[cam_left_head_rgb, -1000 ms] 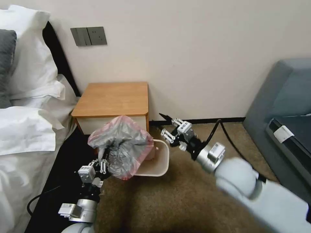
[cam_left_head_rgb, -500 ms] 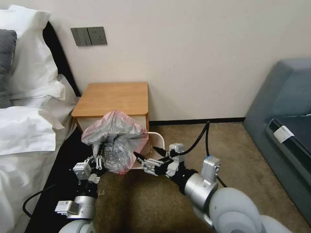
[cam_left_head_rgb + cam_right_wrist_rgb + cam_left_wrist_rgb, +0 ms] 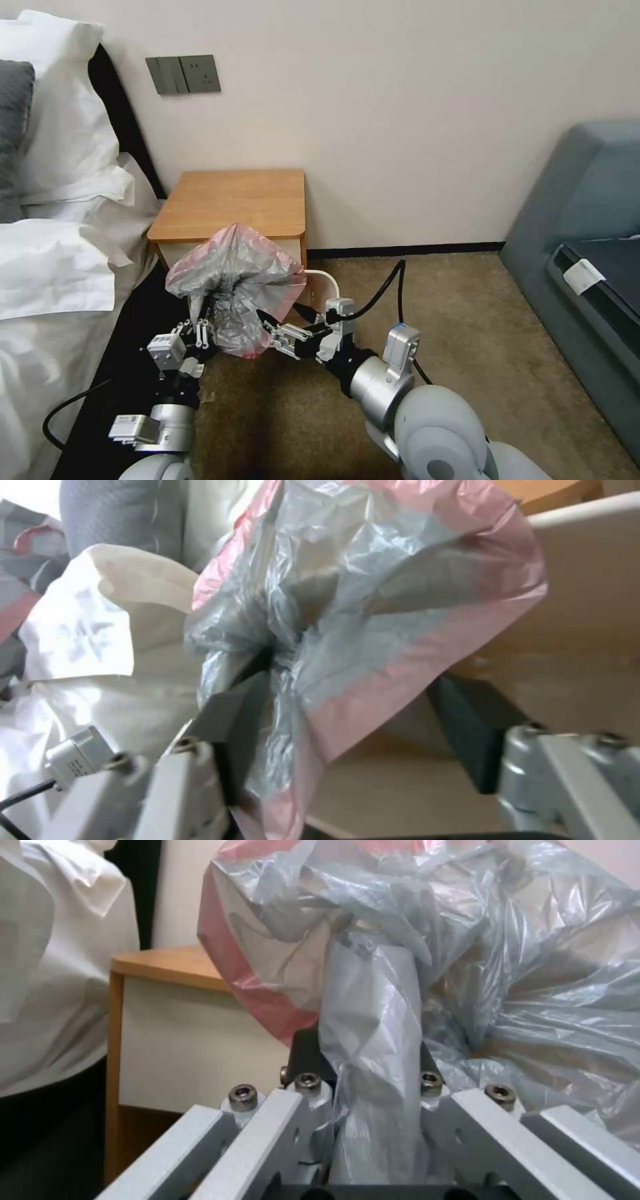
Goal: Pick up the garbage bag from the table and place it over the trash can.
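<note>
The garbage bag, crinkly grey plastic with a pink edge, hangs bunched in the air in front of the table. My left gripper is shut on a twisted fold of the garbage bag from below, and the plastic covers the left gripper fingertips. My right gripper reaches in from the right and stands open, with the bag's pink lower edge between its fingers. The cream trash can sits on the floor behind the bag, mostly hidden, and the trash can wall shows in the right wrist view.
A bed with white sheets and pillows lies close on the left. A grey sofa stands at the right. Brown carpet lies open between the trash can and the sofa. The wall runs right behind the table.
My right arm has swung left and down from beside the trash can, bringing its open fingers around the bag's lower edge. The left gripper and bag have shifted slightly left.
</note>
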Available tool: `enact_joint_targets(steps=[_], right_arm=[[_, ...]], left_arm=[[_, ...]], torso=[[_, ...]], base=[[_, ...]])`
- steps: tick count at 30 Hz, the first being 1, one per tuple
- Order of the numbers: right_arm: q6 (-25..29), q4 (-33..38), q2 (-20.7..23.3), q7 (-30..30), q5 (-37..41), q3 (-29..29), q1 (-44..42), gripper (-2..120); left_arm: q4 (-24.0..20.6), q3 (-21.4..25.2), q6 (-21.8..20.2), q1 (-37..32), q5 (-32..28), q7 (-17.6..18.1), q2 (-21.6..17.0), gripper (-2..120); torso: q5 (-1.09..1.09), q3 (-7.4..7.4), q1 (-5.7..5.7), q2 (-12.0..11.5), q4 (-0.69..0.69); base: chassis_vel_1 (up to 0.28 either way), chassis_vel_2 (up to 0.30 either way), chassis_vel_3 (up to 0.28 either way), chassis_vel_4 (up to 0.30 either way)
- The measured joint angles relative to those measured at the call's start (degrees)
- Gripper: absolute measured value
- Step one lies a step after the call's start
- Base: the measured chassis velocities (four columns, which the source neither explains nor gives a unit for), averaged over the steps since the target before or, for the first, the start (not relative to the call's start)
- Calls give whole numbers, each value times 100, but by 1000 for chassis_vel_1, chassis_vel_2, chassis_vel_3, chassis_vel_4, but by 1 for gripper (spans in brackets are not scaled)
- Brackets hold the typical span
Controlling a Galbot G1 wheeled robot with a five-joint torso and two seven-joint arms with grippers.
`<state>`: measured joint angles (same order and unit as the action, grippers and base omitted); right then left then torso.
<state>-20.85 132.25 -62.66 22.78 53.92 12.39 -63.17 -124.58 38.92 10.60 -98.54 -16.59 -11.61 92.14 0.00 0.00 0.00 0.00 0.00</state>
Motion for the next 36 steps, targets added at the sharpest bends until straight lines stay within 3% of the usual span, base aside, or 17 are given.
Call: enact_joint_targets(steps=[8, 17, 25, 36], right_arm=[[103, -186, -38, -177, -252, 1, 59, 25], [159, -238, -72, -293, -441, 77, 77, 0], [217, -143, 5, -317, -683, -8, 14, 0], [221, 378, 365, -473, -1114, -151, -750, 0]], left_arm=[[13, 28, 9, 4, -8, 0, 0, 9], [6, 23, 4, 20, -13, 1, -1, 9], [-29, 47, -37, 23, -81, 51, 0, 9], [-187, 70, -293, 107, -484, 286, -1, 9]], torso=[[0, 0, 0, 0, 0], [0, 0, 0, 0, 0], [0, 0, 0, 0, 0], [1, 0, 0, 0, -1]], base=[[0, 0, 0, 0], [0, 0, 0, 0], [0, 0, 0, 0], [0, 0, 0, 0]])
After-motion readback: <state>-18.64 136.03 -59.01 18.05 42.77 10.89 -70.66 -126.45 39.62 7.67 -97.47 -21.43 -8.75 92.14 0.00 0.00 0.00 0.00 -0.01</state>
